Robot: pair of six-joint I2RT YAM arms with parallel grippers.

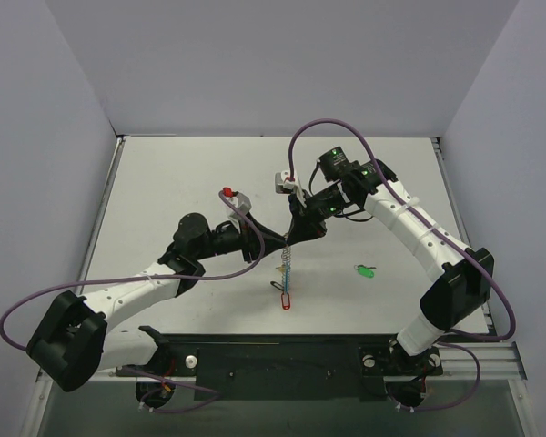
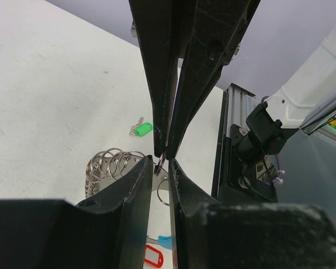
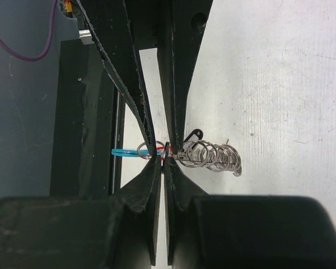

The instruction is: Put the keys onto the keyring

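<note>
1. Two grippers are met tip to tip at the centre of the overhead view, above the white table [image 1: 182, 173].
2. The right gripper [image 3: 163, 163] is seen clenched: its jaws are pressed together on a thin wire loop of the keyring [image 1: 288, 264], with no gap left between the tips.
3. The left gripper [image 2: 161, 168] is held with its jaws a little apart. A ring of the keyring is between the two tips, both of which are seen open around it in the right wrist view, so the keyring is not grasped there yet.
4. The keyring is found at the middle of the overhead frame. It is stretched from the fingertips toward the lower edge as a line of silvery coils, with a red tag [image 1: 286, 299] at its lower end.
5. A light-blue tag [image 3: 125, 152] is seen on the keyring to the left of the fingertips in the right wrist view, and the coils to their right.
6. One green key [image 1: 364, 270] is seen lying on the table, right of the keyring and well apart from it and from both grippers.
</note>
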